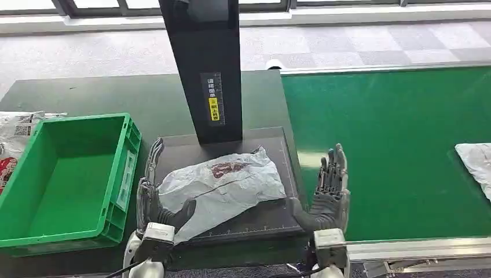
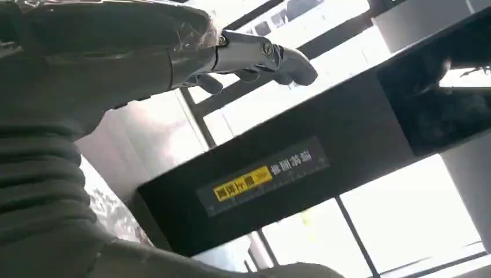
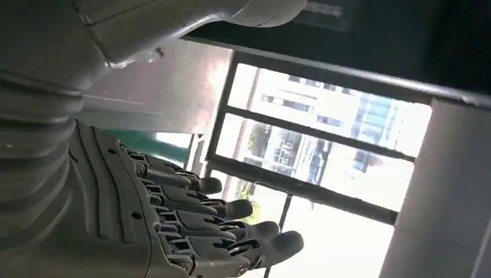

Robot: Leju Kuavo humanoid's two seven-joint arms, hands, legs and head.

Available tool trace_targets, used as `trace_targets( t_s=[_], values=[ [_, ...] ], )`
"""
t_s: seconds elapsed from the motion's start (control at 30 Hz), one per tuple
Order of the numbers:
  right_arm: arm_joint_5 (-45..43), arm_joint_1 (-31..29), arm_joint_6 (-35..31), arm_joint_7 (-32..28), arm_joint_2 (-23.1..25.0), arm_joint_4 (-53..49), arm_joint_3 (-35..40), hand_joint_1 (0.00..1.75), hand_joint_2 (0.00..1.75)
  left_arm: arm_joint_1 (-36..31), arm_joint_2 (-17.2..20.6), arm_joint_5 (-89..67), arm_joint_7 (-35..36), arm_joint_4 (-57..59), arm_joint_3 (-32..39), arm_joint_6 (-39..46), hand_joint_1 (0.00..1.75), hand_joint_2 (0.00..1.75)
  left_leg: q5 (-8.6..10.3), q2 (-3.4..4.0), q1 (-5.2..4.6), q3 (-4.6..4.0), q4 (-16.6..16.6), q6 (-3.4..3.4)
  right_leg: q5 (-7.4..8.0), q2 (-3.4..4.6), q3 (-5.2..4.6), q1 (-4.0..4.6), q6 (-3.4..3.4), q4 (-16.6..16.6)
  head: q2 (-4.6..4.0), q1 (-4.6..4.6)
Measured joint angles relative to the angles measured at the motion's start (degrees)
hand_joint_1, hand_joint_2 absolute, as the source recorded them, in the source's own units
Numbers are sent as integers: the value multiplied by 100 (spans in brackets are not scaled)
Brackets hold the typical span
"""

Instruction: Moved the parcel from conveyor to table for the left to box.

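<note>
parcel (image 1: 223,185): crumpled white poly mailer lying flat on the black scanner plate (image 1: 272,217) on the counter; looks light, limp, slick
hold: pinch its near-left edge
left robot hand (image 1: 155,200): released, fingers alongside the parcel's left edge
right robot hand (image 1: 330,191): released, fingers spread
green crate (image 1: 124,174): just left

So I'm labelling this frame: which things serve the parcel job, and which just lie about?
Job: crumpled white plastic parcel on dark scale pad; green plastic crate; green conveyor belt; left hand.
Lying about: white bags left of crate; black post.
</note>
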Motion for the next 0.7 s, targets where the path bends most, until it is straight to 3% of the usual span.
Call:
trace_targets(
  t_s=[0.13,0.7],
  values=[
    [826,200,63,-4,-54,-630,65,0,175,-20,42,89,19,98,-80,11,0,175,0,24,-2,10,0,2,3,23,0,-1,0,-3,0,-2],
    [916,372,159,4,-142,-1159,70,0,175,-24,92,146,4,184,-186,57,0,175,5,24,-2,24,0,1,11,26,15,-1,0,-2,0,-2]
  ],
)
